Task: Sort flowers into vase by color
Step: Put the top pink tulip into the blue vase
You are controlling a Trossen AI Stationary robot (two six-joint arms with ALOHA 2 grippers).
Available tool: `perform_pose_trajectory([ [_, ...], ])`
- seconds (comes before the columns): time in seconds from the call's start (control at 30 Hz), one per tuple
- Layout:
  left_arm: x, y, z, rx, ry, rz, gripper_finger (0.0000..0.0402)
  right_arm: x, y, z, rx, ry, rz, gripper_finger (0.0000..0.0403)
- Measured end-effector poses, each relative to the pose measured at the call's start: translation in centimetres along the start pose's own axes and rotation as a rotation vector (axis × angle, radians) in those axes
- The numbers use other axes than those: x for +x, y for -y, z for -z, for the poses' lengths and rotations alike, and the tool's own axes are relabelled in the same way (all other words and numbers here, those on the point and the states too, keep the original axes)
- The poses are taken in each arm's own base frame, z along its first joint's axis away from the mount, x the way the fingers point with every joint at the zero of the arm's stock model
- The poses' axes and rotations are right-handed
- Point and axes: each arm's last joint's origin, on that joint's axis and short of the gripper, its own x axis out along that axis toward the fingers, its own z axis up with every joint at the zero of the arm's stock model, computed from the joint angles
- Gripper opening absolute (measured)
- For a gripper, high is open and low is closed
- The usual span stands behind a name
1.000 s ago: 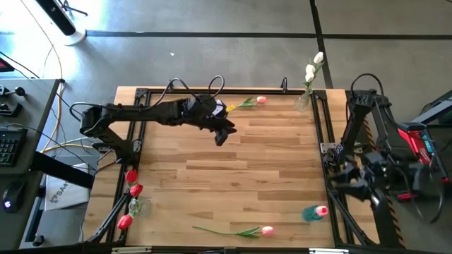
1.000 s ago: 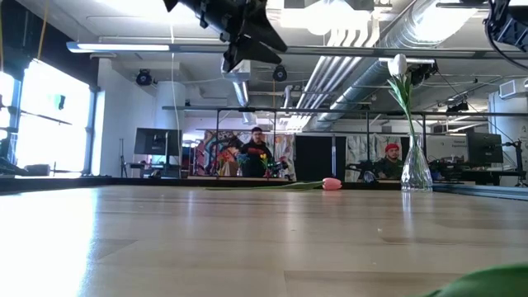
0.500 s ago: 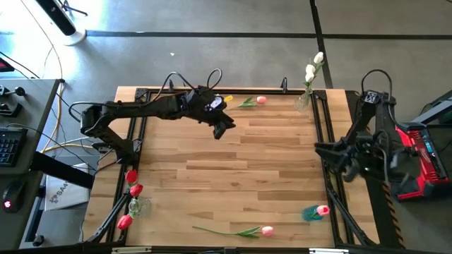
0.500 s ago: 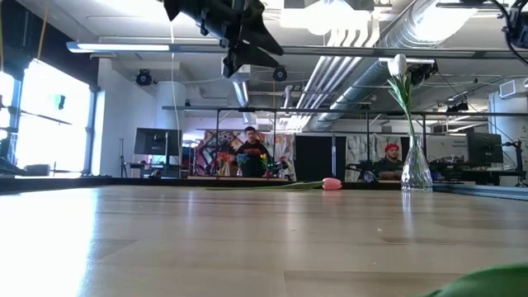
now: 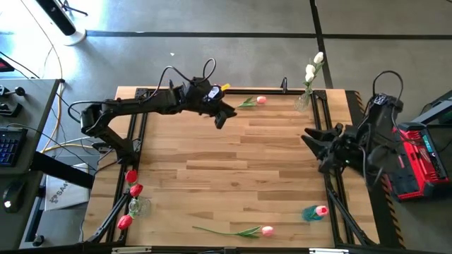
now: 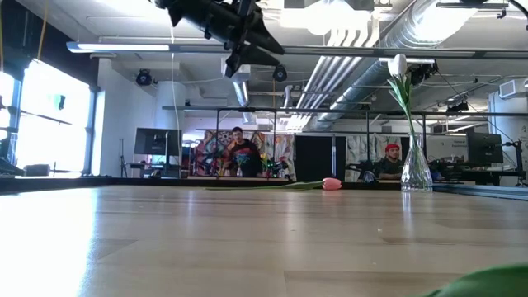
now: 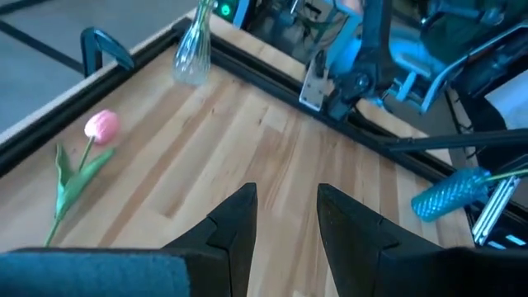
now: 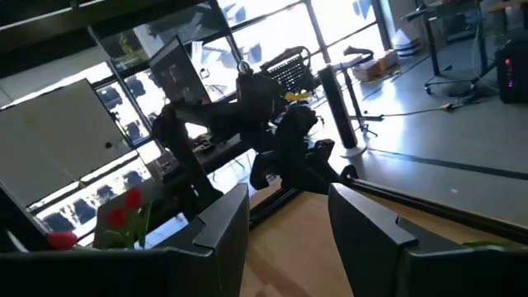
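Since the earlier frames, we note the left hand [image 5: 220, 118] has drawn toward the far edge of the bench [image 5: 212, 176], closer to the pink tulip [image 5: 256, 101] lying there, and the right hand [image 5: 311, 137] has swung in from beyond the bench's side rail to hang over that edge. Both hands stand released, fingers parted, grasping nothing.

Flowers, placed from the clear vase [image 5: 304, 101] at the far corner: it holds the white tulips [image 5: 313, 65]; the pink tulip lies just beside it along the far edge. A second pink tulip [image 5: 244, 231] lies at the opposite, near edge. A third pink head [image 5: 321, 210] sits in a teal vase [image 5: 309, 213] at the near corner on the clear vase's side. Red tulips [image 5: 132, 189] stand in a vase at the corner diagonal to it.

Risks, in our judgement:
- The left hand's target is a thin stem flat on the bench; a descent too shallow closes on air, too deep drives the fingertips into the wood.
- The clear vase is narrow and lightly loaded; a sweep past it could tip it.
- Carrying the far pink tulip to the teal vase crosses the right arm's present station, so the two arms could meet.

Nothing stands between the left hand and the far pink tulip. People are visible in the room beyond, well apart from the bench.
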Motion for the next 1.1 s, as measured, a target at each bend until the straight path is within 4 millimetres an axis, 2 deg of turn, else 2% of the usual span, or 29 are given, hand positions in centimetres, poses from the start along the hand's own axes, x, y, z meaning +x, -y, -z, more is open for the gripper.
perform_pose_trajectory([
  [0.2, 0.0, -0.2, -0.4, -0.003, 0.063, -0.096, 0.0117, 1.9, 1.1, -1.1, 0.084, -0.017, -0.020, 0.0156],
  [0.6, -1.2, -4.8, -1.6, 0.001, 0.090, -0.200, 0.0120, 5.2, 3.8, -3.0, 0.162, -0.004, -0.018, 0.0156],
  [0.97, -2.4, -8.0, -2.3, -0.006, 0.103, -0.231, 0.0175, 7.9, 5.9, -4.0, 0.182, -0.008, -0.019, 0.0157],
  [1.1, -2.5, -8.8, -2.3, -0.015, 0.097, -0.209, 0.0181, 9.1, 6.5, -4.0, 0.210, -0.040, -0.043, 0.0166],
])
